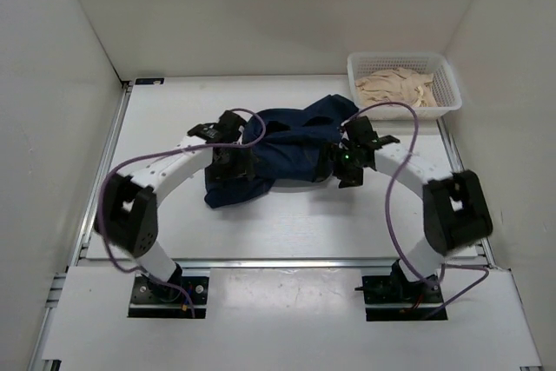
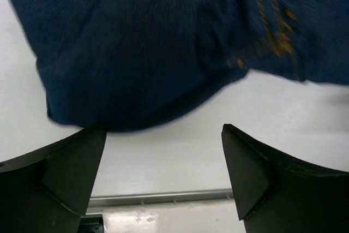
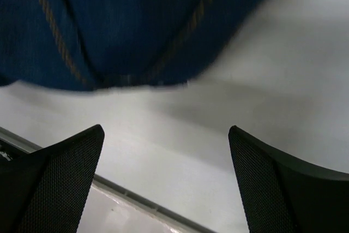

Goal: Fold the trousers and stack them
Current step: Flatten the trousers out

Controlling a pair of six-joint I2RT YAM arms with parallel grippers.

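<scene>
The dark navy trousers [image 1: 287, 149] lie bunched in a heap at the middle of the white table. My left gripper [image 1: 228, 165] is at the heap's left side and my right gripper [image 1: 346, 165] at its right side. In the left wrist view the jaws stand wide apart and empty [image 2: 163, 159], with the denim [image 2: 152, 42] and its orange stitching just beyond the fingertips. In the right wrist view the jaws are also wide open and empty [image 3: 166, 159], with the trousers' edge [image 3: 125, 25] just ahead above bare table.
A white mesh basket [image 1: 445, 84] holding beige cloth [image 1: 395, 86] stands at the back right. White walls close in the table on the left, back and right. A metal rail [image 1: 278, 261] runs along the table's near edge.
</scene>
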